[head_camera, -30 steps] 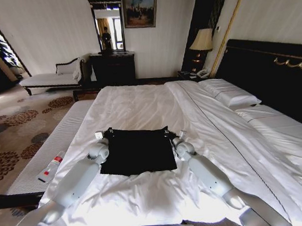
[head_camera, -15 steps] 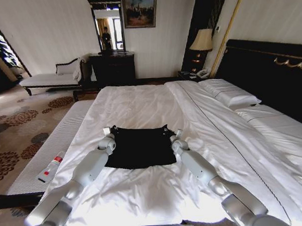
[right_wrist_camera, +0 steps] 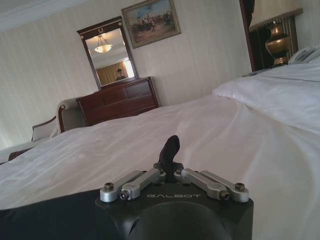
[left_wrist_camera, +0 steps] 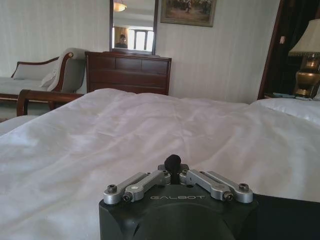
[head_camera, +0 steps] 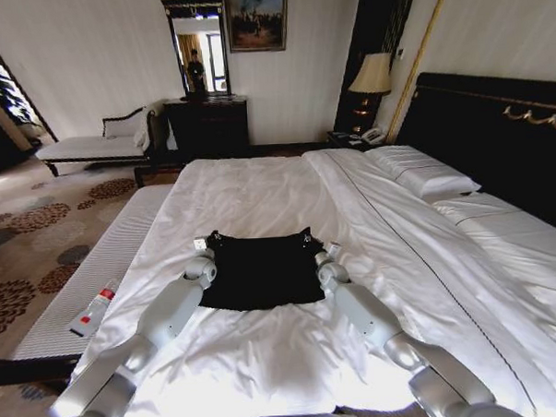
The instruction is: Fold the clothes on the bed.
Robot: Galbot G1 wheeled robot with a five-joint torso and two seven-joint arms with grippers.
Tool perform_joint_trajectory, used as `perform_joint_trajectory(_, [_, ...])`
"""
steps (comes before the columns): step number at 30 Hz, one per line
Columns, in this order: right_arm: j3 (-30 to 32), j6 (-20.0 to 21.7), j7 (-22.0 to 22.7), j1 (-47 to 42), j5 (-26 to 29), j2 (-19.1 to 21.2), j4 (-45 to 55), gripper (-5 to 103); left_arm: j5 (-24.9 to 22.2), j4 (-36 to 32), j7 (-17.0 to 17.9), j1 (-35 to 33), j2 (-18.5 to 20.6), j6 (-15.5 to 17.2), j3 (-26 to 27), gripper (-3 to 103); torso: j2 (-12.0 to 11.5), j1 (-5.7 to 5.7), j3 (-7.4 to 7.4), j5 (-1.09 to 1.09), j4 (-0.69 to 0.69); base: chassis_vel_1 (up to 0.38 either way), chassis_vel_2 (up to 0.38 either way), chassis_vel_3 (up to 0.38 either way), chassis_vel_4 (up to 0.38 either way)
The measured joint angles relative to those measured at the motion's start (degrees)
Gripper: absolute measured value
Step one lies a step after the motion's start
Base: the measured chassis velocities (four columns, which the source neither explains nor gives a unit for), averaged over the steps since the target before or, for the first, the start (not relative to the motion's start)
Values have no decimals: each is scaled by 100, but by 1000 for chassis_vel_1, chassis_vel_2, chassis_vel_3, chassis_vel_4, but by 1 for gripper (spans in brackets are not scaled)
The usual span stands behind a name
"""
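Observation:
The clothes, a black T-shirt, lie as a flat dark rectangle on the near middle of the bed. My left gripper is at the shirt's far left corner and my right gripper at its far right corner. Both are shut on the fabric. In the left wrist view a tuft of black cloth sticks up between the closed fingers of the left gripper. The right wrist view shows the same black cloth pinched in the right gripper, with more shirt lying beside it.
White pillows and a black headboard lie to the right. A padded white bench runs along the bed's left side, with a small white and red object on it. A dark dresser, chaise and lamp stand by the far wall.
Both grippers have shifted a little, the left one toward the middle, with the shirt's far edge about where it was. The black patch now starts farther up the sheet and looks shorter.

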State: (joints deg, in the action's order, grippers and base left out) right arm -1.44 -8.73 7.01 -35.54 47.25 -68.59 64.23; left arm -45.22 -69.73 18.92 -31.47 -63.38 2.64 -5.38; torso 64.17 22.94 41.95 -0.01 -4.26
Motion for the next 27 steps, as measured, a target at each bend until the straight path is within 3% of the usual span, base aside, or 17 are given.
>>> perform_joint_trajectory(9, [375,-401,-194,-881,-1036,-57,556,1,309,-894,48,-1004,66,-477,528,2,0,0,0,1,1,0,0,0,0])
perform_joint_trajectory(18, [544,-482,-209,-1542,-1248,188,1269,1,328,-1756,71,-1828,378,-498,768,2,0,-1,-1,-2,0,0,0,0,0])
perform_joint_trajectory(27, [636,-610,-268,-2161,-1534,309,1646,1,413,-2152,-2,-2515,721,-589,981,2,1,-1,0,0,0,0,0,0,0])
